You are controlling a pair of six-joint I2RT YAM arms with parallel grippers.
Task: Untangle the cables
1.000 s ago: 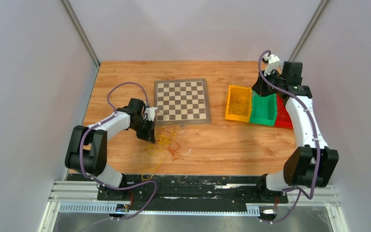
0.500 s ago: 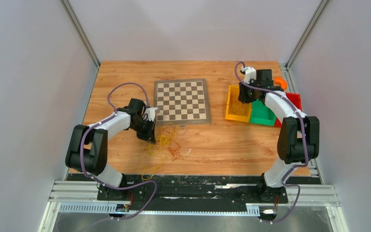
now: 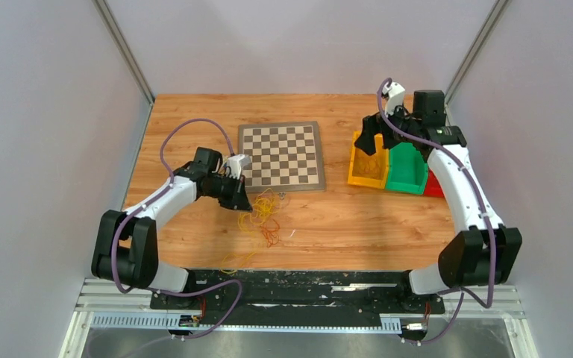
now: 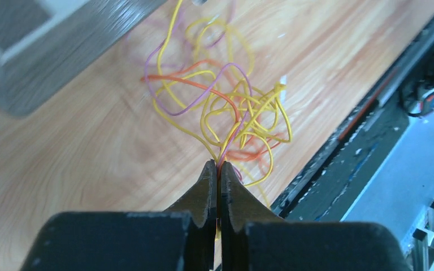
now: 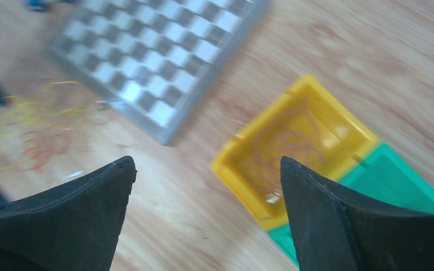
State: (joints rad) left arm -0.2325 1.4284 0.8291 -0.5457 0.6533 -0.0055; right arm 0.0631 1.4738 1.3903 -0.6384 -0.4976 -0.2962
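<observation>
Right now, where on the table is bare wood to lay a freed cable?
Bare wood lies between the cables and the yellow bin, and along the far edge behind the chessboard. Crowded around the left claw, shut on the cables.

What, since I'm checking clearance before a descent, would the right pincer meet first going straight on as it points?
Probably the yellow bin, at its corner nearest the chessboard, or the bare table just beside it. The open right pincer points near that edge, and depth is unclear.
</observation>
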